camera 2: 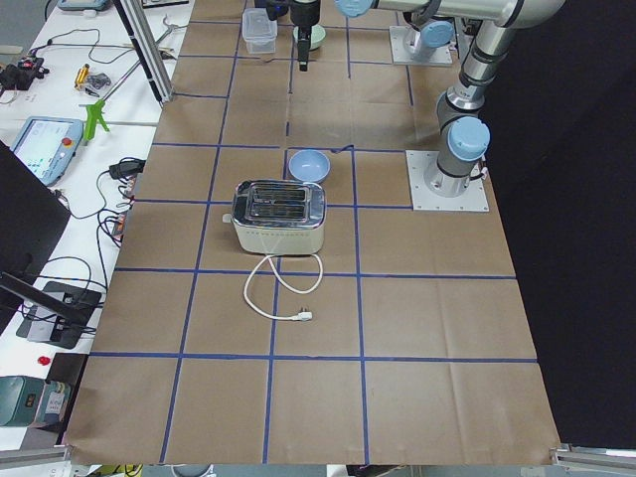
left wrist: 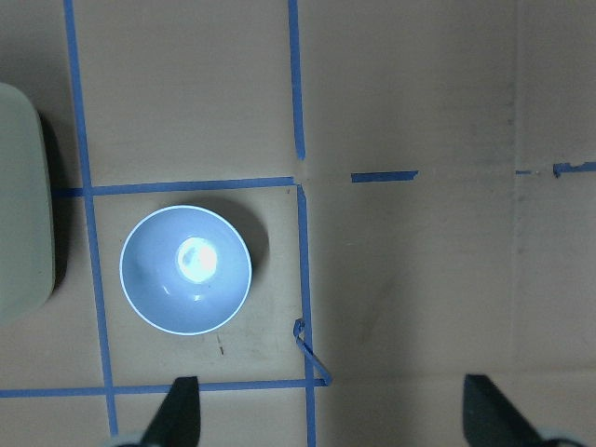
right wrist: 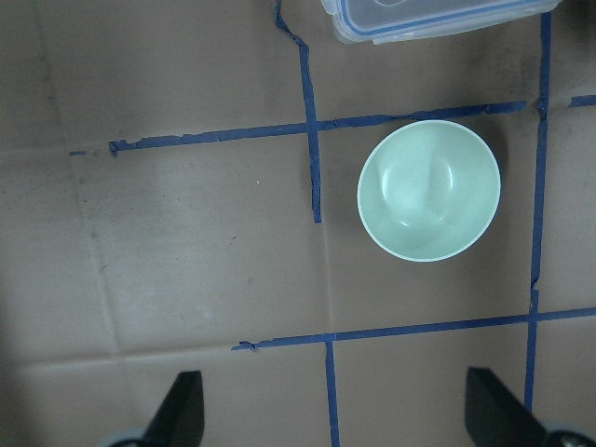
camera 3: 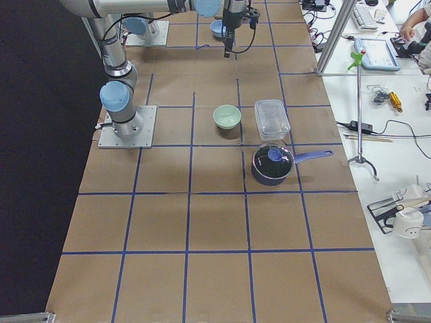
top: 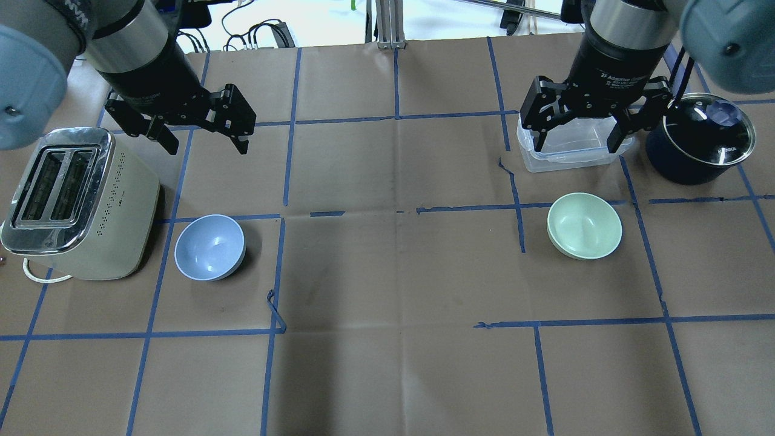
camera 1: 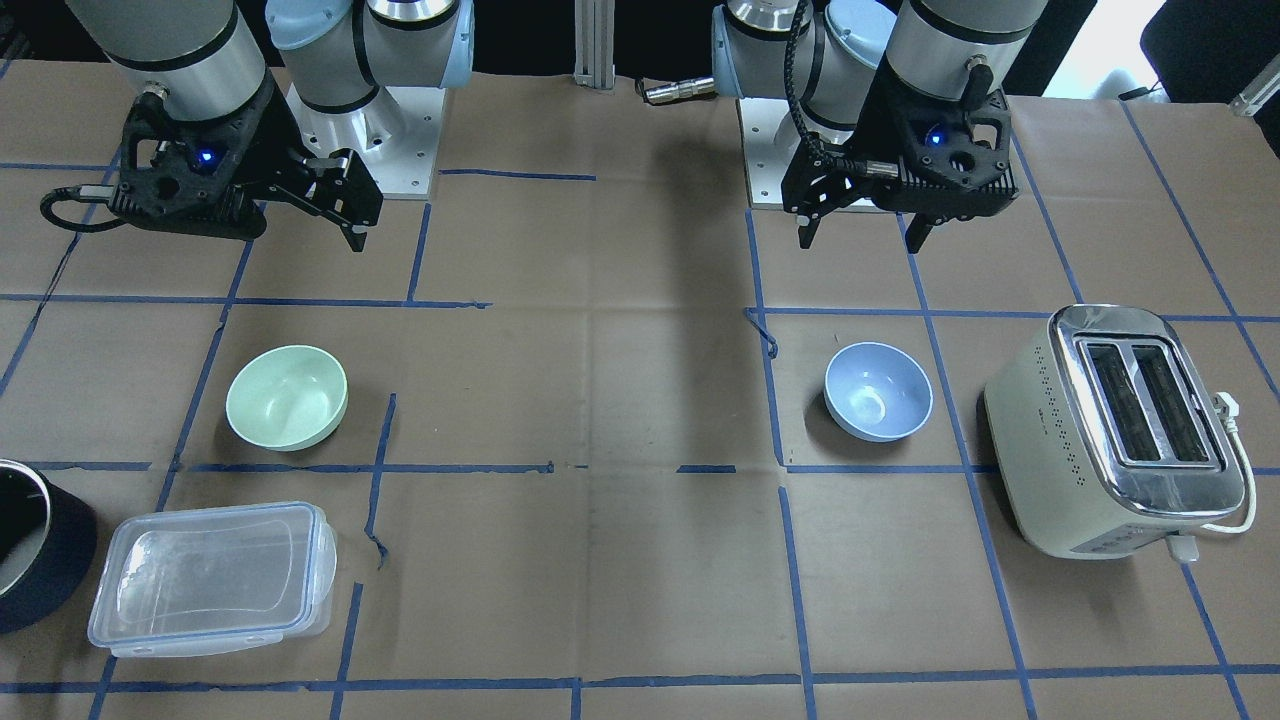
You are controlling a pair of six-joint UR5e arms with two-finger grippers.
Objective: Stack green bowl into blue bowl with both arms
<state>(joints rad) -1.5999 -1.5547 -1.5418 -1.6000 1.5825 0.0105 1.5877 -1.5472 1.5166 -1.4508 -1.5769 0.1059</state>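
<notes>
The pale green bowl (camera 1: pixel 287 397) sits upright and empty on the paper-covered table; it also shows in the overhead view (top: pixel 584 225) and the right wrist view (right wrist: pixel 428 190). The pale blue bowl (camera 1: pixel 878 391) sits upright and empty on the other side, next to a toaster; it also shows in the overhead view (top: pixel 209 247) and the left wrist view (left wrist: pixel 185 270). My left gripper (top: pixel 206 145) is open and empty, held high above the table near the blue bowl. My right gripper (top: pixel 576 148) is open and empty, held high near the green bowl. The bowls stand far apart.
A cream toaster (top: pixel 72 203) with a white cord stands beside the blue bowl, on its outer side. A clear lidded container (camera 1: pixel 210 578) and a dark navy pot (top: pixel 699 142) stand beyond the green bowl. Blue tape lines grid the brown paper.
</notes>
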